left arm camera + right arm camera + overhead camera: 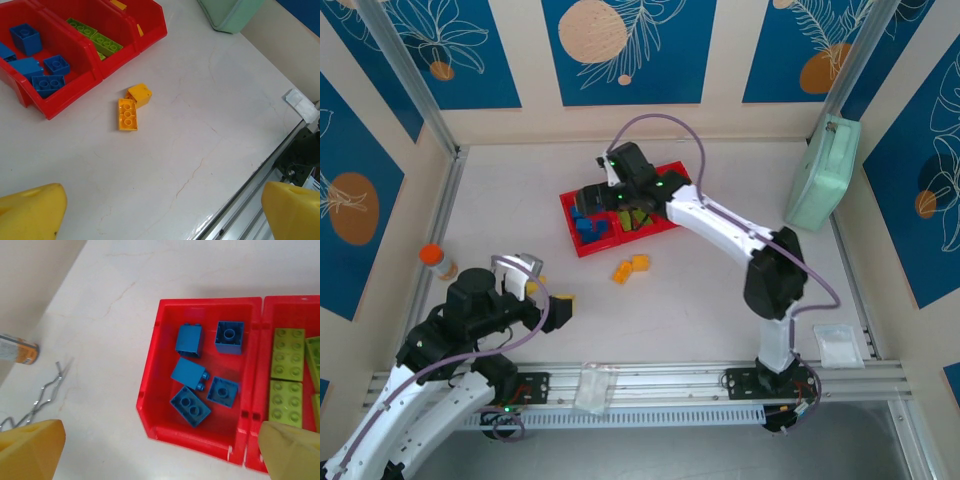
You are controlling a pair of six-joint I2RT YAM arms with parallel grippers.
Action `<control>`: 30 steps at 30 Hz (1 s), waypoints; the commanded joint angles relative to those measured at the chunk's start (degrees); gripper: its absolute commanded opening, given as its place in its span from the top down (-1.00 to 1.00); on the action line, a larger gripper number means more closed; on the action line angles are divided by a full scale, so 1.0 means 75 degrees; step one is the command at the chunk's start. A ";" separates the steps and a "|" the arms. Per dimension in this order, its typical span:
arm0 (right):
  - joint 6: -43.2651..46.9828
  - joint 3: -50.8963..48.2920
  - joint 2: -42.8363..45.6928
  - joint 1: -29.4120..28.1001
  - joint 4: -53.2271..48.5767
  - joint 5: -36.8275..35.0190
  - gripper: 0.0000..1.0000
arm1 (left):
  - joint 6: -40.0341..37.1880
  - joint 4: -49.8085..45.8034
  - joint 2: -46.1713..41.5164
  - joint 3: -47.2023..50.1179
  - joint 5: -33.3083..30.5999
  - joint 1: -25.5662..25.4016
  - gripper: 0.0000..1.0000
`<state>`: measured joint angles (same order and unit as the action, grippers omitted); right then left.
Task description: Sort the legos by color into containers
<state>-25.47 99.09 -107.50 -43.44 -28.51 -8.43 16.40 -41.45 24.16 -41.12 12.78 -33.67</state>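
Sorting nearly done, judged from the layout. Red three-bin tray (570,218) sits mid-table. The end bin in the right wrist view holds five blue bricks (190,406); the middle bin holds lime green bricks (287,354), all lying flat. The third bin shows slivers of yellow (118,4) at the frame edge; count not readable. Outstanding: two yellow-orange bricks loose on the table just beside the tray's near side, a long one (127,114) hollow side up and a square one (140,93) tilted, the two touching at a corner. Right gripper (160,455) hangs over the blue bin, fingers spread wide, nothing between them. Left gripper (160,212) is raised near its own base, fingers also spread wide and empty, its camera looking toward the yellow pair from well apart. Likely step in hand: fetch of the yellow bricks. Next move calls for reaching across, straddling one brick only (they touch, so separation risk), closing, then release in the third bin
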 commanded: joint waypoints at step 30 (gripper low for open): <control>-0.5060 -0.6290 0.3084 -0.0766 0.0654 -0.2407 -0.91 | -0.0042 -0.0026 0.0123 -0.0013 0.0142 -0.0073 -0.99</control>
<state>-58.65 49.12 -79.94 -47.97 -25.98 -23.16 16.40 -41.43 25.58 -41.12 13.02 -33.67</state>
